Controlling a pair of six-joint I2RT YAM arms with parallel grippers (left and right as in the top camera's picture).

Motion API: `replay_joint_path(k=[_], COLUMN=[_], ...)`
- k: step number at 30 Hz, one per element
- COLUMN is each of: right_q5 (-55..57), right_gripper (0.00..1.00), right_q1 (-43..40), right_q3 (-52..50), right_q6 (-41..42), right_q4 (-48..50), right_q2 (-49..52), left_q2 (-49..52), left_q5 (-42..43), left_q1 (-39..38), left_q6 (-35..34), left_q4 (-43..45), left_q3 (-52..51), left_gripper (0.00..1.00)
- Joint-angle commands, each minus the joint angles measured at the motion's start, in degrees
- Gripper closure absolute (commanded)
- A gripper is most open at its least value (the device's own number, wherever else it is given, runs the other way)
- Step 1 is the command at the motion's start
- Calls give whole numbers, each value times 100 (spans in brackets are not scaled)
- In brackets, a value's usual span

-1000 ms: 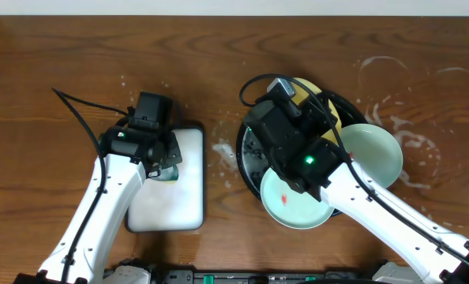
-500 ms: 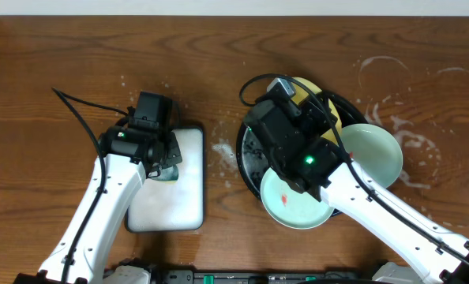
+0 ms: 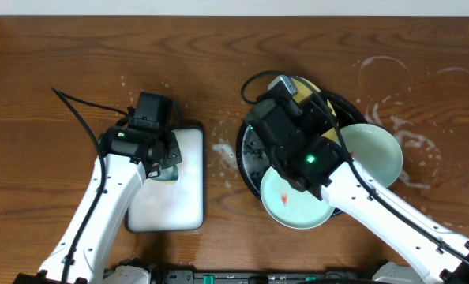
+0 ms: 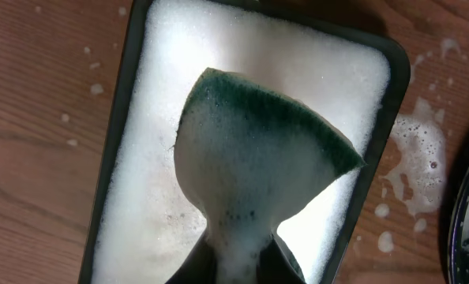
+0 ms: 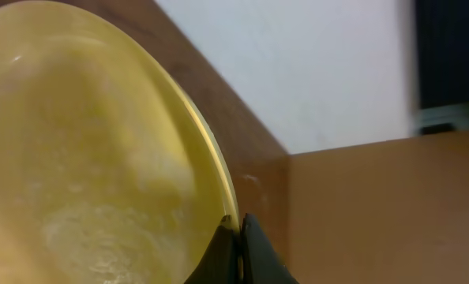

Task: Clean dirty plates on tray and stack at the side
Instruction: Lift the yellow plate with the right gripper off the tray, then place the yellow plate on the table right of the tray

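Rim of yellow plate (image 5: 92,158) sits in right claw (image 5: 238,237); left claw (image 4: 242,260) grips sponge (image 4: 258,158).

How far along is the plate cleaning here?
Done: no stack beside the black tray. In hand: left end effector grips a foamy sponge over the sponge tray; right end effector pinches the yellow plate by its rim. Left: the red-smeared mint plate and the other mint plate, both on the tray.

Plates (image 3: 374,154) on tray (image 3: 249,160), sponge tray (image 3: 185,193) left
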Motion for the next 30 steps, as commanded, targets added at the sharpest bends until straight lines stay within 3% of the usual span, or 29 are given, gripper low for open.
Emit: replay_joint_path(k=[1, 8, 16, 24, 30], right_q5=[-1119, -4376, -7250, -7757, -7729], right_gripper=[99, 99, 99, 99, 99], right_q1=[-439, -2057, -5038, -7506, -8625], right_q3=[31, 46, 33, -164, -323], right_q6=[1226, 2404, 2841, 3073, 3591], right_q4=[-205, -667, -907, -835, -573], right_q2=[-103, -284, -455, 144, 1045], left_q2=[-11, -11, -13, -11, -13], left_q5=[-13, -13, -13, -13, -13], left_q1=[33, 33, 33, 33, 33], left_q6=[57, 59, 59, 59, 59], left_q4=[-55, -101, -98, -98, -101], left_q3=[-24, -24, -24, -24, -24], left_gripper=[93, 93, 93, 93, 93])
